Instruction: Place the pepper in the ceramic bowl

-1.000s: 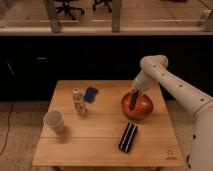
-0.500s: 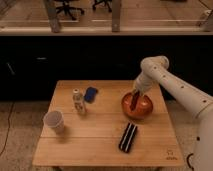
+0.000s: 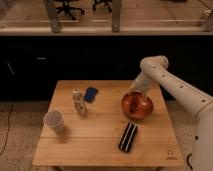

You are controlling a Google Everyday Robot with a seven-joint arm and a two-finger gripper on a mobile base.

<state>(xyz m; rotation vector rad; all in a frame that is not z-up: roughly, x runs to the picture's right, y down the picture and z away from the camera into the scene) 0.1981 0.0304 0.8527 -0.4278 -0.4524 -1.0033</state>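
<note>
The round orange ceramic bowl [image 3: 136, 107] stands on the right side of the wooden table [image 3: 95, 145]. A slender dark red pepper [image 3: 133, 104] shows upright inside the bowl, just under the gripper. My gripper [image 3: 134, 97] hangs over the bowl's middle, at its rim height, on the white arm [image 3: 170, 85] that reaches in from the right. The gripper no longer grips the pepper.
A black ribbed bar [image 3: 128, 136] lies in front of the bowl. A whitish paper cup [image 3: 53, 121] stands at the left front. A small bottle [image 3: 78, 101] and a blue object [image 3: 90, 94] are at the table's middle left. A dark counter runs behind the table.
</note>
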